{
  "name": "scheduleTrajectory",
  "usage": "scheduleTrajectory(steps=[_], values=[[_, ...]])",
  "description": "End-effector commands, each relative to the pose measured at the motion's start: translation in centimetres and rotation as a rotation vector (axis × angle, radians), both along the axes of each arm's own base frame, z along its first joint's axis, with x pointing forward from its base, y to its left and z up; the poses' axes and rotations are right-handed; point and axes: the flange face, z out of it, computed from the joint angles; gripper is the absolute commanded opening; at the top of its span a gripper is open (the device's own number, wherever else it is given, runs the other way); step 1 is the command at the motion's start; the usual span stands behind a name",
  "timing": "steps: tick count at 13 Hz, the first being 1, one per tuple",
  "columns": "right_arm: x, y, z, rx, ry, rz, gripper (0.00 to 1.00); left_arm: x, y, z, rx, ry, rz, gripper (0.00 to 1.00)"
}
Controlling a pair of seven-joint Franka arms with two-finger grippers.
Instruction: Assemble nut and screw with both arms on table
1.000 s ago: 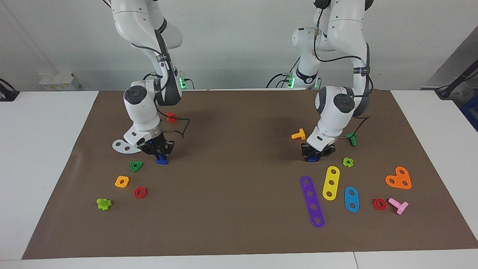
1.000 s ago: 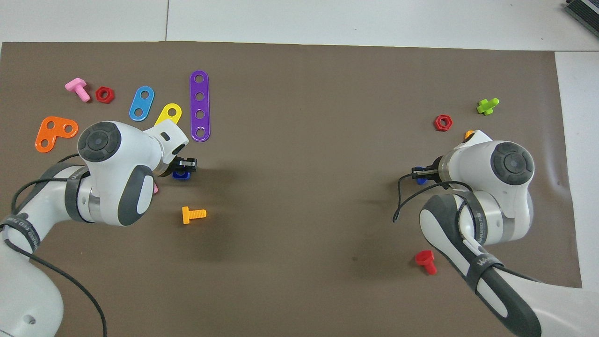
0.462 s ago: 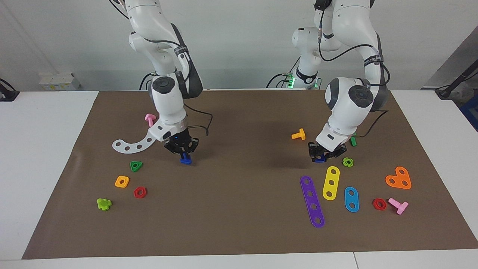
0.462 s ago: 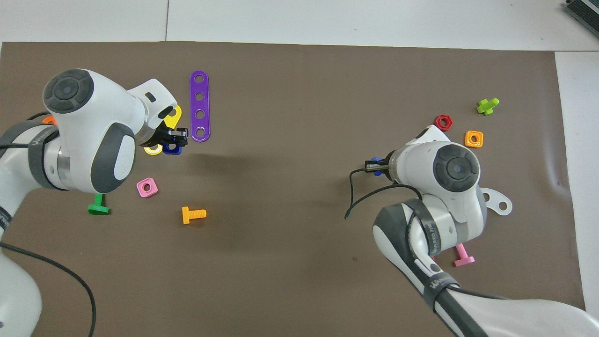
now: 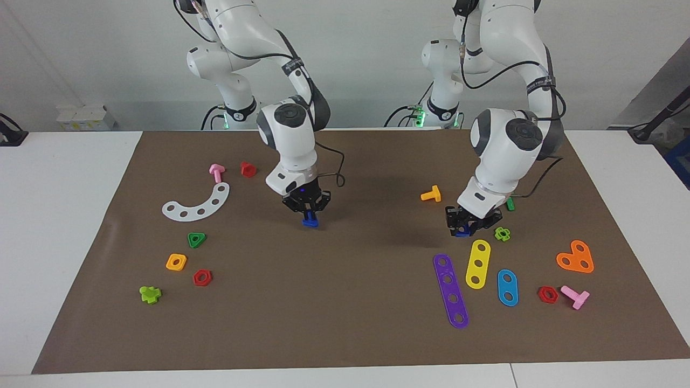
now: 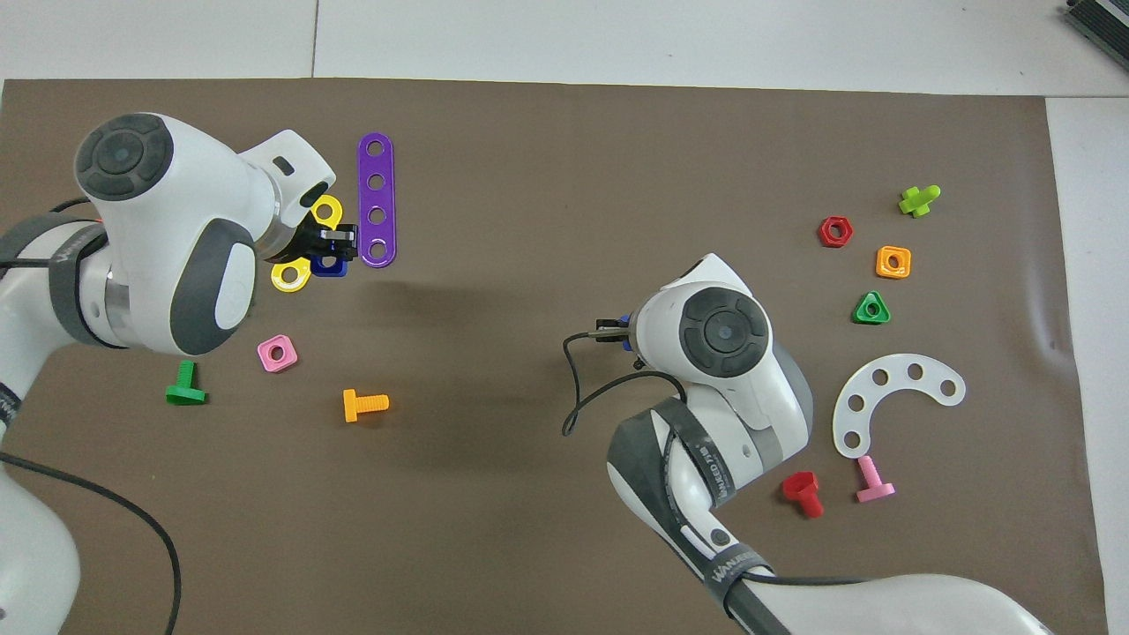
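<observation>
Right gripper (image 5: 309, 217): jaws pinching the dark-blue plastic toy screw (image 5: 310, 221); it has travelled toward the brown mat's (image 5: 345, 334) middle, clear of the white curved plate (image 5: 197, 204).
Left gripper (image 5: 466, 228): jaws pinching the dark-blue square plastic nut (image 6: 330, 266), raised, at 10 o'clock of the yellow oval plate (image 5: 478, 263); risen and shifted.
Tabletop (image 5: 59, 226): loose parts unmoved.

The arms (image 5: 506, 145) were glossy white, with rounded joints capped by dark grey discs. Black cables looped along them under dark straps with white lettering. Each ended in a small black gripper (image 5: 308, 207).
</observation>
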Motion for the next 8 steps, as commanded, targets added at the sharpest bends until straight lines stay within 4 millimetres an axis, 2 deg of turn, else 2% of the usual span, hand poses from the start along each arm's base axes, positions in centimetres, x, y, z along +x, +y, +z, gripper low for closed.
scheduleTrajectory(steps=[1, 3, 5, 6, 8], values=[[0.6, 2.6, -1.1, -0.018, 0.008, -0.035, 0.0, 0.1, -3.6, 0.2, -0.013, 0.01, 0.027, 0.0], [-0.3, 5.3, -2.2, -0.028, 0.017, -0.041, 0.0, -0.1, -5.0, 0.4, -0.02, -0.002, 0.05, 0.0], [-0.9, 6.6, -3.2, -0.035, 0.019, -0.06, 0.0, -0.8, -7.4, 0.6, -0.021, -0.004, 0.063, 0.0], [-0.9, 6.6, -3.2, -0.039, 0.02, -0.063, 0.09, -1.1, -8.0, 0.6, -0.023, -0.003, 0.072, 0.0], [-0.6, 6.2, -2.8, -0.033, 0.015, -0.072, 0.99, -1.6, -9.6, 0.7, -0.026, -0.005, 0.066, 0.0]])
